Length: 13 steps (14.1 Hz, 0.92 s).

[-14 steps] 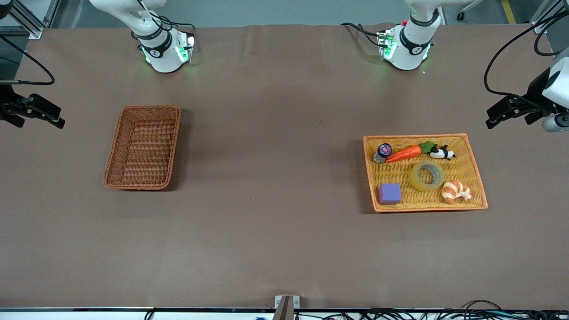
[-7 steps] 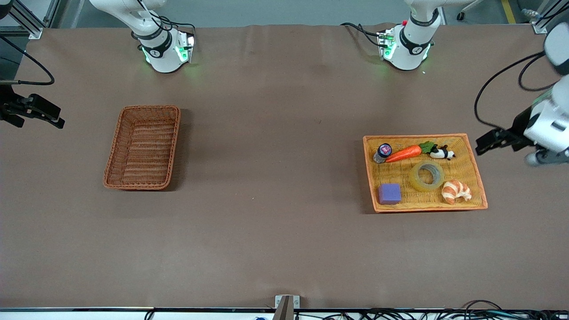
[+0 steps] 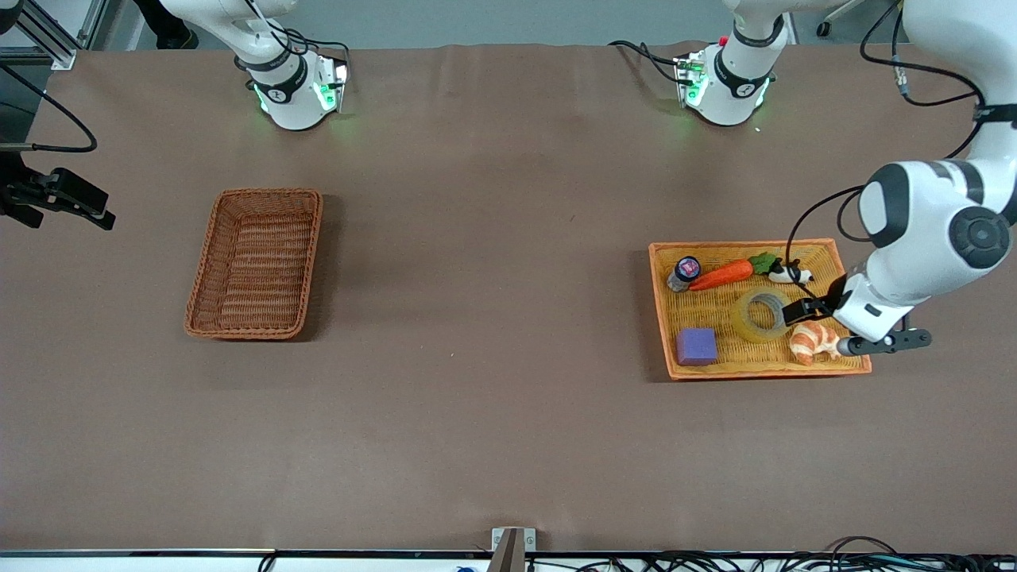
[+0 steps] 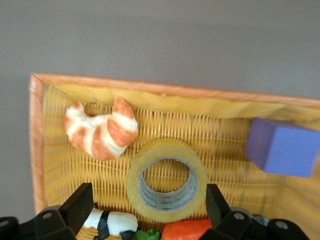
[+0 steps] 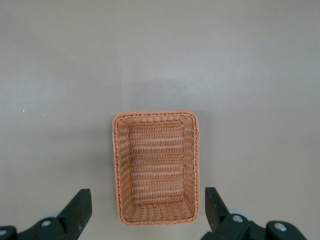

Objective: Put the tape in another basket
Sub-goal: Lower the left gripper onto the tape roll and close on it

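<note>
Two baskets: one bright orange-yellow shallow woven tray [image 3: 826,253] at the left arm's end of the table, one darker reddish-brown deep wicker basket [image 3: 256,263] at the right arm's end, well apart. The tray holds six things, one of each: translucent yellowish ring of packing tape with grey core [image 3: 759,314], glazed croissant [image 3: 812,342], purple cube block [image 3: 696,346], orange carrot with green top [image 3: 725,273], black-and-white panda figure [image 3: 789,274], small jar with dark lid [image 3: 683,272].

Left gripper [image 3: 798,311] hangs over the tray, right above the tape's rim, between tape and croissant; fingers spread apart, nothing between them. Around the tape: croissant and cube nearer the front camera, carrot, panda and jar farther. The croissant sits just beside the gripper; the tape lies flat, apart from its neighbours.

Right gripper [image 5: 145,212] waits, fingers apart, nothing held.

The left wrist view shows the tape [image 4: 167,180] centred between the open fingers [image 4: 80,207]; the front view hides that alignment. The right wrist view shows the dark basket [image 5: 155,167] with nothing inside it.
</note>
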### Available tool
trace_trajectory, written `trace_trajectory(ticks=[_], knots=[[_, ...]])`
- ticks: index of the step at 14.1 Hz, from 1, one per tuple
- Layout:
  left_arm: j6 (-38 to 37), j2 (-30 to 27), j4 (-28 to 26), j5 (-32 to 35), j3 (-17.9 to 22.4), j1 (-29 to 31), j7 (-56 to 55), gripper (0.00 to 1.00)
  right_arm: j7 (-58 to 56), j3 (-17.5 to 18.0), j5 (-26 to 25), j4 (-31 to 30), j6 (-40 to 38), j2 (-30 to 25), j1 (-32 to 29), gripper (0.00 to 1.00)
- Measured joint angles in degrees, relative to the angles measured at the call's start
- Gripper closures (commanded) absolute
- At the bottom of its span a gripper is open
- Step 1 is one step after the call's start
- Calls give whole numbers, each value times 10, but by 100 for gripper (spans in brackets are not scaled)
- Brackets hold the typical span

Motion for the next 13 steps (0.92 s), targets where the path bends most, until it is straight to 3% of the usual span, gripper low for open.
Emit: trace_trajectory(ticks=[4, 10, 13], knots=[[72, 7, -78, 3, 0, 2, 0, 17, 0, 0, 0, 0, 0, 0, 0, 0], [102, 43, -86, 22, 0, 11, 0, 32, 0, 0, 0, 0, 0, 0, 0, 0], [106, 51, -85, 22, 0, 13, 0, 52, 0, 0, 0, 0, 0, 0, 0, 0]])
